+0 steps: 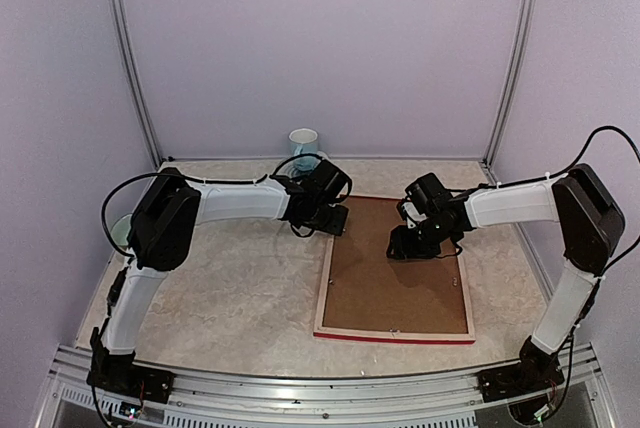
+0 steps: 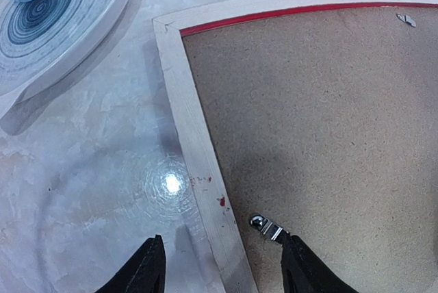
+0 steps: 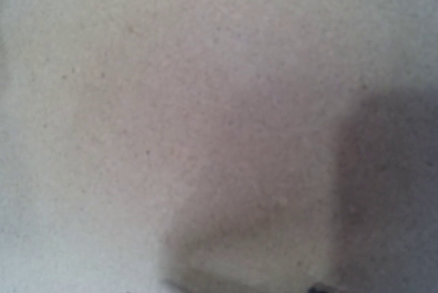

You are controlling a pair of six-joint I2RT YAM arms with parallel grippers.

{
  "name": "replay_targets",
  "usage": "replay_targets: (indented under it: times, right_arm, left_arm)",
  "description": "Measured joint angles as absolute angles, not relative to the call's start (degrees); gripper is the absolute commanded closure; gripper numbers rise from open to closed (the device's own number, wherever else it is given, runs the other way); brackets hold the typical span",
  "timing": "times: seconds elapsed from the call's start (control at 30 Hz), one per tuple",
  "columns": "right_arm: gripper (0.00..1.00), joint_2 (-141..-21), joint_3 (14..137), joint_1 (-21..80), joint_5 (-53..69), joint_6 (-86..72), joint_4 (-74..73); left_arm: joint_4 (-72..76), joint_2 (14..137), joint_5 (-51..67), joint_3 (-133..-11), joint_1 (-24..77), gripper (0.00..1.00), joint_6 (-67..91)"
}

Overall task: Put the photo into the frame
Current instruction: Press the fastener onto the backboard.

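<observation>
The frame [image 1: 322, 288] lies face down on the table, pale wood reverse up, with a red edge along its near side. A brown backing board [image 1: 395, 283] fills it. The photo is not in view. My left gripper [image 1: 328, 220] is open at the frame's far left corner. In the left wrist view its jaws [image 2: 224, 255] straddle the pale left rail [image 2: 185, 101], the right finger beside a small metal tab [image 2: 268, 228]. My right gripper [image 1: 412, 245] is low over the board. Its wrist view shows only blurred board [image 3: 205, 115], with two dark tips apart at the bottom edge.
A white and blue mug [image 1: 303, 143] stands at the back wall behind the left gripper. A white piece with blue rings [image 2: 61, 19] lies left of the frame's corner. A second metal tab [image 2: 406, 19] sits on the board. Purple walls close in three sides.
</observation>
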State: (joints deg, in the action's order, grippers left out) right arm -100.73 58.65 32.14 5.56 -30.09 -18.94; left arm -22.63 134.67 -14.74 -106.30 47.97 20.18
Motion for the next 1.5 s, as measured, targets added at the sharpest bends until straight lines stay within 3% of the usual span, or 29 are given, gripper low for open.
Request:
replay_targets:
  times: [0.63, 1.5]
  right_arm:
    - [0.45, -100.7, 58.7, 32.1, 5.6, -30.1, -19.0]
    - [0.46, -101.0, 58.8, 32.1, 5.6, -30.1, -19.0]
  left_arm:
    - [-22.3, 138.3, -13.3, -108.9, 48.0, 0.40, 20.3]
    - [-22.5, 138.3, -12.3, -108.9, 48.0, 0.58, 21.3]
